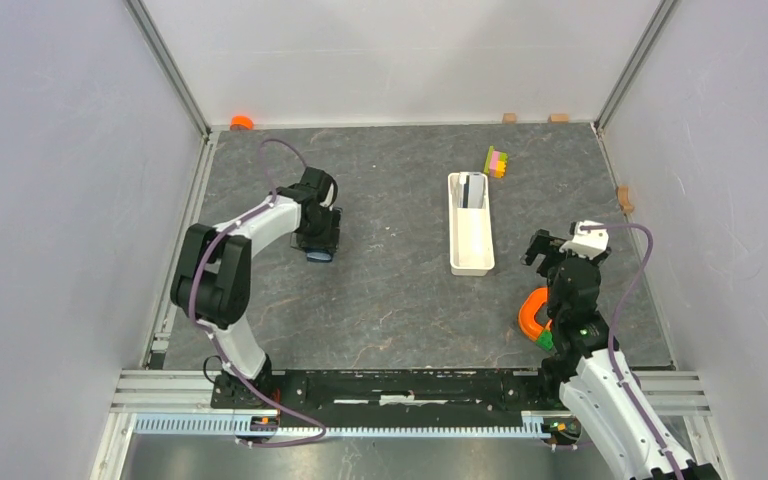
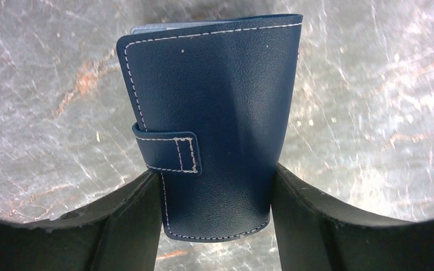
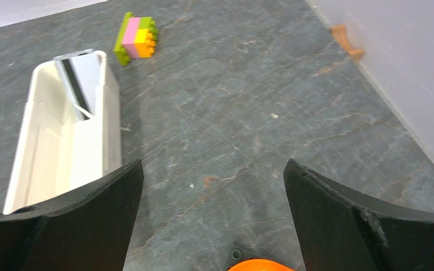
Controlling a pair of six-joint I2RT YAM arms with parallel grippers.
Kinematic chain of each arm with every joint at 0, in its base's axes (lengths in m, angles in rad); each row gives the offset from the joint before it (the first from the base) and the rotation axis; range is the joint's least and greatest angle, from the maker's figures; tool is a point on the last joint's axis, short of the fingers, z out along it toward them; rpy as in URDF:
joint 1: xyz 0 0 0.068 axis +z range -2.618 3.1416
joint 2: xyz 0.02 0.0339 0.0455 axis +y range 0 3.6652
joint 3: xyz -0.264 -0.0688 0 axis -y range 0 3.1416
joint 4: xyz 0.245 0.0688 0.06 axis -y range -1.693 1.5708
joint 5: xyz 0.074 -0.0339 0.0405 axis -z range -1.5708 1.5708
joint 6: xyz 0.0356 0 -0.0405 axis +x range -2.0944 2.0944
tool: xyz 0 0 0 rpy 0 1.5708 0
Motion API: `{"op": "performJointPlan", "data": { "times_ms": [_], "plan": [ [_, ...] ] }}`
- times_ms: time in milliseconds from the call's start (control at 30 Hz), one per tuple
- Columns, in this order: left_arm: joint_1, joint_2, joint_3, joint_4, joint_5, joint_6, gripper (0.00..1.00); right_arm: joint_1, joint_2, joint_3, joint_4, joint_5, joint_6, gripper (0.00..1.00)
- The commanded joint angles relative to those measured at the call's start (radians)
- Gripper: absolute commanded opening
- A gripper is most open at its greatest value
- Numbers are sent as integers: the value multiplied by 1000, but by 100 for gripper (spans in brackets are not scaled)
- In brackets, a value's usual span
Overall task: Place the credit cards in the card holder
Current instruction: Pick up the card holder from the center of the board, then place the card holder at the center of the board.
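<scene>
Credit cards were seen standing on edge at the far end of the white tray, grey and silvery, well apart from the card holder. They were judged to be thin, stiff, light and slippery, best taken by the upper edge that stood free of the tray wall. How many there were could not be told.

The card holder, navy with pale stitching and a strap tab across 1 edge, was found folded on the table at the left. It was judged to be soft, grained, leather-like and light, and likely to bow if squeezed hard. Its 2 long edges were judged the place to hold it. The left gripper was closed onto it there, with its 2 fingers laid against those edges.

The right gripper was held wide apart and empty beside an orange object, faced toward the tray. A yellow-pink-green block stack was noted beyond the tray. No brand, label or lettering could be read on anything.
</scene>
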Motion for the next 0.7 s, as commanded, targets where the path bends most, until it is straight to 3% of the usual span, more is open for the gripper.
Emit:
{"op": "performJointPlan", "data": {
  "times_ms": [0,133,233,367,467,533,600,667],
  "plan": [
    [-10,-188,-76,62,65,20,65,-1,-14,24,84,-184,-48,98],
    [-20,-421,-156,167,232,17,61,0,-6,50,112,-435,-95,98],
    [-20,-541,-208,239,444,21,59,0,17,67,190,-777,-96,98],
    [-20,-628,-255,338,789,-13,57,3,72,74,477,-1221,43,98],
    [-27,-647,-309,534,1108,-151,56,18,93,71,733,-1383,175,98],
    [-59,-646,-344,723,1250,-298,55,36,112,87,867,-1446,219,98],
    [-108,-640,-362,828,1330,-378,56,62,144,138,902,-1484,217,98],
    [-165,-633,-357,833,1383,-390,55,96,193,193,924,-1525,204,98]
  ]
}}
